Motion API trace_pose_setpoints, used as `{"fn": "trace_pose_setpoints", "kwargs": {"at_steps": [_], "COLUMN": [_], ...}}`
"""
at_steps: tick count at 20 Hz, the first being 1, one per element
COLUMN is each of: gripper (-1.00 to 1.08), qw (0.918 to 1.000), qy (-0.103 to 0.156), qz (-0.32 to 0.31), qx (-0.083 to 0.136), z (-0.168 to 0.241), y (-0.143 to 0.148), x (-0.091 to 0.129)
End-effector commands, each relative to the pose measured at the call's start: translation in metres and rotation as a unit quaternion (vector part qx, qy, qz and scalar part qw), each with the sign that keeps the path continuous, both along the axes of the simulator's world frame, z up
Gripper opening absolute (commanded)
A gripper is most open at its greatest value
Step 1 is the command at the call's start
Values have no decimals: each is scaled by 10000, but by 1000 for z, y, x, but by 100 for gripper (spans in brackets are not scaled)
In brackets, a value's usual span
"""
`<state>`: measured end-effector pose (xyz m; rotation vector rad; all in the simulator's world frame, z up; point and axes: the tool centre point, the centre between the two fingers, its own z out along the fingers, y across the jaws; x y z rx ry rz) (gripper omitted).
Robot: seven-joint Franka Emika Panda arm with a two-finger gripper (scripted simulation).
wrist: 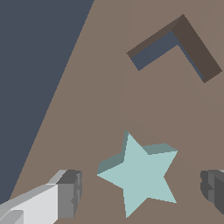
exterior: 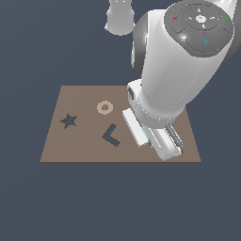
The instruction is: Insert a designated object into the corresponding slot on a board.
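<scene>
Teal star (wrist: 141, 175) flat on board (wrist: 109, 109); we judge it rigid, light; jaws wide open, empty, flanking it; we grip across opposite notches; star slot (exterior: 69, 121) well apart.

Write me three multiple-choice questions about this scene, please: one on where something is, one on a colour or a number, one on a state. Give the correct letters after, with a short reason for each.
1. Where does the star-shaped slot lie on the board?
A. near the exterior view's left edge
B. near the exterior view's right edge
C. under the ring

2. What colour is the star?
A. pink
B. light teal
C. dark blue

3. How does the gripper stand to the star?
A. shut on it, lifted
B. open, a finger on each side, not touching
C. far off the board

Answers:
1. A, the exterior view shows it left of the ring and the L-shaped cutout.
2. B, the wrist view shows it pale teal.
3. B, the wrist view shows gaps between both fingers and the star.
</scene>
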<state>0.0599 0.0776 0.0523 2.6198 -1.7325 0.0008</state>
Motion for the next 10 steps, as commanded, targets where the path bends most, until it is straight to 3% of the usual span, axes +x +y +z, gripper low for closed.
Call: {"fn": "trace_pose_setpoints", "kwargs": {"at_steps": [1, 10], "gripper": [100, 100], "qw": [10000, 9999], "qy": [-1, 1], "qz": [-93, -113], "qx": [3, 4], "z": [-2, -12], "y": [0, 0], "x": [2, 2]}}
